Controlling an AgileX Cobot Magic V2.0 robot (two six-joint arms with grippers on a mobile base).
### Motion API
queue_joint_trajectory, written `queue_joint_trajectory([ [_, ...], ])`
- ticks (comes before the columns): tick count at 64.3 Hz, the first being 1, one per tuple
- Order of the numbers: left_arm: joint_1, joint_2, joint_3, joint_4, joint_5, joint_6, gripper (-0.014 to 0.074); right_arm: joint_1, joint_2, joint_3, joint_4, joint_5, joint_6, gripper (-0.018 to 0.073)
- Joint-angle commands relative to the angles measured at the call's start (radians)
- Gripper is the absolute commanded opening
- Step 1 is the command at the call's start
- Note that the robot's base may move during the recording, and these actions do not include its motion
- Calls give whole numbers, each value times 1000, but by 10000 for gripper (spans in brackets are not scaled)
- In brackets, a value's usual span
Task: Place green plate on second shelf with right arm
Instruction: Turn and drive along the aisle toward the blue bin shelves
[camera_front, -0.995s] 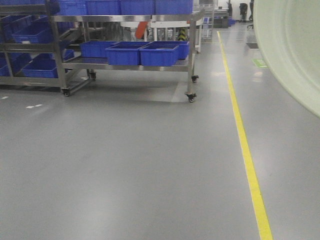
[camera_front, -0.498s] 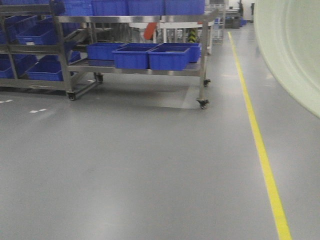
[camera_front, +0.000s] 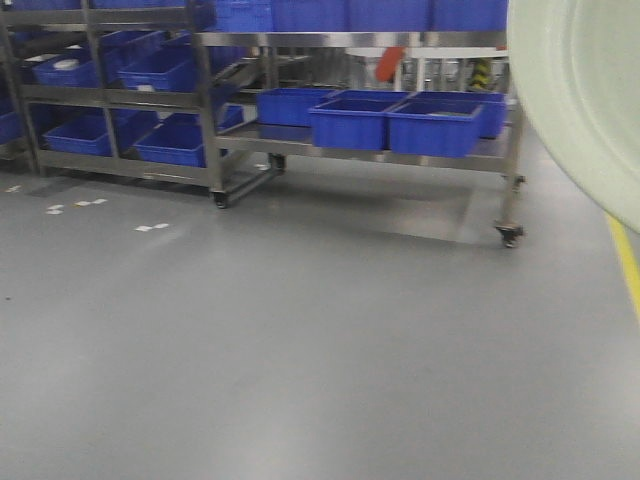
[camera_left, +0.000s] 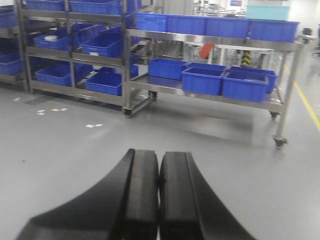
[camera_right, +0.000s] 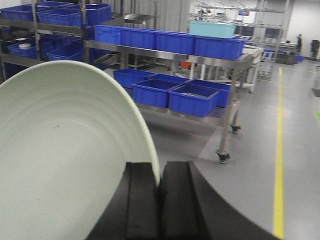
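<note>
The plate (camera_right: 65, 160), pale matte green and shallow with a sloping raised rim, hangs on edge, pinched at its 3 o'clock rim by the clenched right tool (camera_right: 160, 172). It fills the front view's 2 o'clock corner. The rack (camera_front: 350, 40) with blue bins (camera_front: 390, 120) stands at 12 o'clock, well apart; which tier is the second shelf I cannot tell. I judge it best to approach squarely, grip firmly, and level the plate before sliding it in. The left tool (camera_left: 159, 160) is clenched on nothing.
</note>
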Motion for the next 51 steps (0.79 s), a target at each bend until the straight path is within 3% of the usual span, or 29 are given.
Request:
queue_joint_trajectory([
  [1, 0, -17, 41, -3, -82, -4, 131, -7, 15, -31, 7, -114, 7, 29],
  [51, 0, -17, 41, -3, -82, -4, 131, -6, 15, -31, 7, -114, 7, 29],
])
